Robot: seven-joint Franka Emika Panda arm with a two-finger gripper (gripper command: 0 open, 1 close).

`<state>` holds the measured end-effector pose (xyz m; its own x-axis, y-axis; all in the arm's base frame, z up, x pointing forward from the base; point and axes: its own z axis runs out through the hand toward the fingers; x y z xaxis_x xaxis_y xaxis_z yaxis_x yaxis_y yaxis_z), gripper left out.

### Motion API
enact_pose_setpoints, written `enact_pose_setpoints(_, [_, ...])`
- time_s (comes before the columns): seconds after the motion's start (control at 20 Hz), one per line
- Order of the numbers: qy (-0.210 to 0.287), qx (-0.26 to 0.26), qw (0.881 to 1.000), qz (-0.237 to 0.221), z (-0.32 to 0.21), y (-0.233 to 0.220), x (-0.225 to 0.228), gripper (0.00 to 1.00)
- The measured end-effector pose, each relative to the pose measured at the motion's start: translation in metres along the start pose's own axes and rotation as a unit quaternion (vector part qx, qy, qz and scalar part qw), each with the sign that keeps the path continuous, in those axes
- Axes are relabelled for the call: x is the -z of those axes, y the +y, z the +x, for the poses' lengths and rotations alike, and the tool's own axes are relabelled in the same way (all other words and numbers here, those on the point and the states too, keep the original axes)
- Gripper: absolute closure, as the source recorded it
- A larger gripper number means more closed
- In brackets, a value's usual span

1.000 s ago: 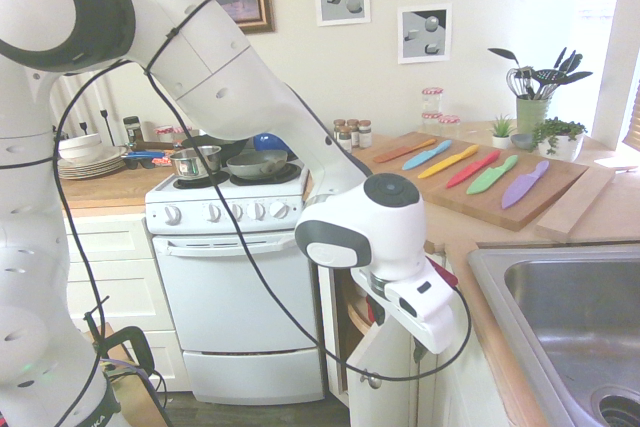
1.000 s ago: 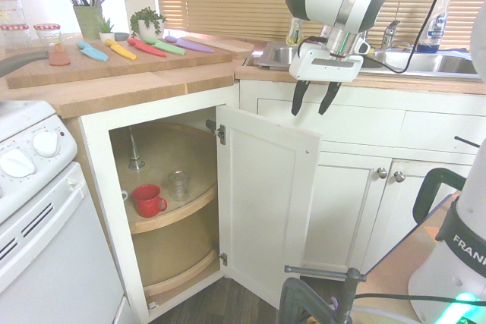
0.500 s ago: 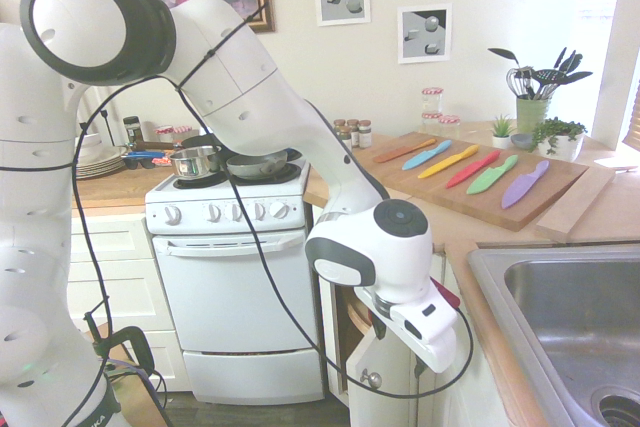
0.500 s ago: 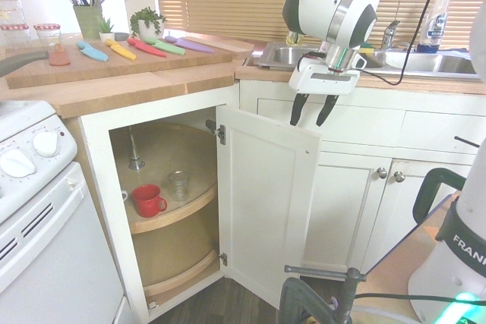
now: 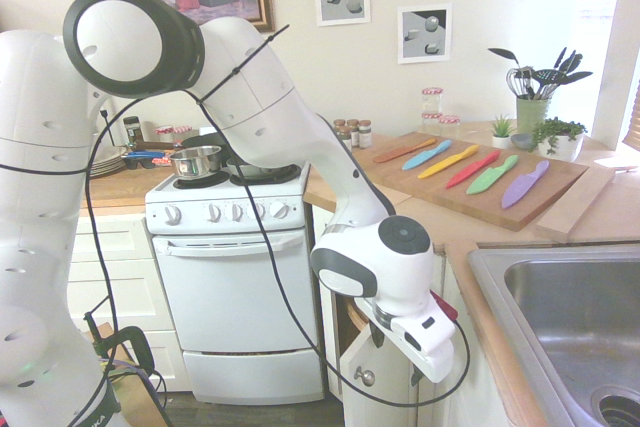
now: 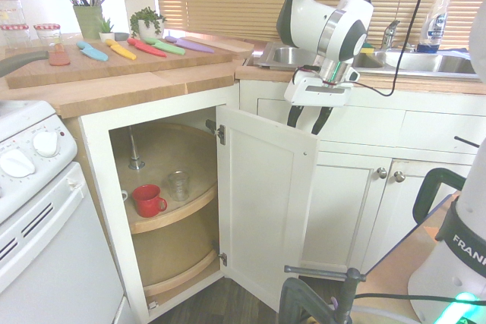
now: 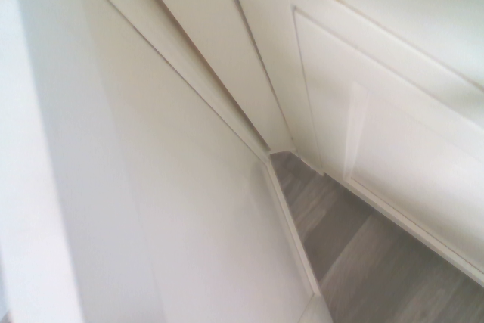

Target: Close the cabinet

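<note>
1. Gripper (image 6: pixel 306 121), two dark fingers spread and empty, hangs at the top outer corner of the white shaker-panel door (image 6: pixel 266 210) of the tall narrow white cabinet (image 6: pixel 163 187), which stands wide open beside the white stove (image 5: pixel 235 287).
2. Good practice, I judge: settle behind the door's free edge, then sweep it toward the frame, far from the hinge.
3. Only the second exterior view shows the red cup (image 6: pixel 147 200) on the wooden shelf; only the first shows the round silver knob (image 5: pixel 366 376).
</note>
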<state>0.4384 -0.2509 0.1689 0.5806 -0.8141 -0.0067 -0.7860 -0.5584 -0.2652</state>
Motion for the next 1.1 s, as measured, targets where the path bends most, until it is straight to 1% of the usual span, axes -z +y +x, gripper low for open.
enact_pose_setpoints(0.6, [0.004, 0.0, 1.0, 0.004, 0.003, 0.001, -0.001, 1.0])
enact_pose_setpoints(1.1, [0.007, 0.016, 1.0, 0.004, -0.002, -0.015, -0.006, 1.0])
